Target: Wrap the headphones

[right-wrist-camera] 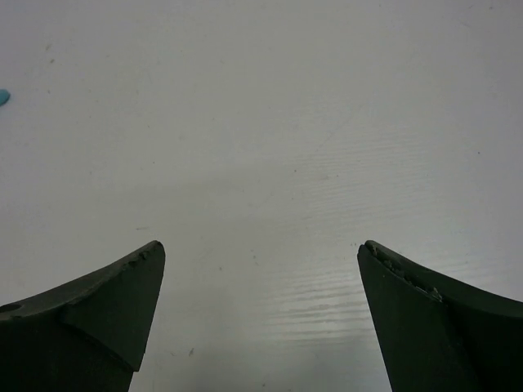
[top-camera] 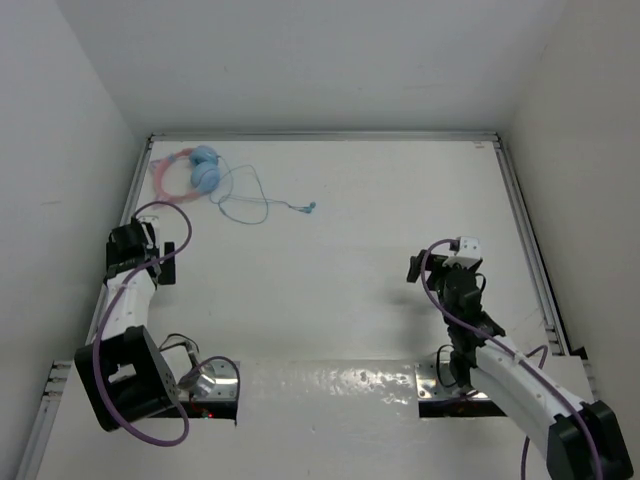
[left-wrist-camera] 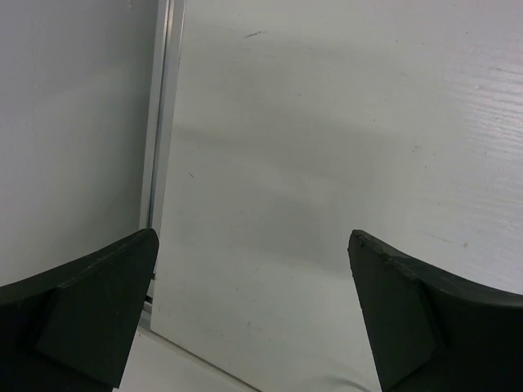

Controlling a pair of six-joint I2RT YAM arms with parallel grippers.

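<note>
The headphones [top-camera: 203, 168] lie at the far left corner of the table: light blue ear cups, a pink headband [top-camera: 168, 175], and a thin blue cord [top-camera: 245, 200] looping loosely to the right, ending in a plug [top-camera: 310, 208]. My left gripper [top-camera: 162, 258] is open and empty at the left edge, well short of the headphones. In the left wrist view its gripper [left-wrist-camera: 253, 245] shows only bare table between the jaws. My right gripper [top-camera: 440, 262] is open and empty at mid-right. In the right wrist view its gripper [right-wrist-camera: 261, 249] is over bare table; a bit of the blue plug [right-wrist-camera: 3, 96] shows at the left edge.
White walls enclose the table on three sides, with a metal rail [top-camera: 135, 190] along the left edge and another rail [top-camera: 525, 230] on the right. The left rail also shows in the left wrist view [left-wrist-camera: 159, 122]. Purple robot cables [top-camera: 150, 215] loop by each arm.
</note>
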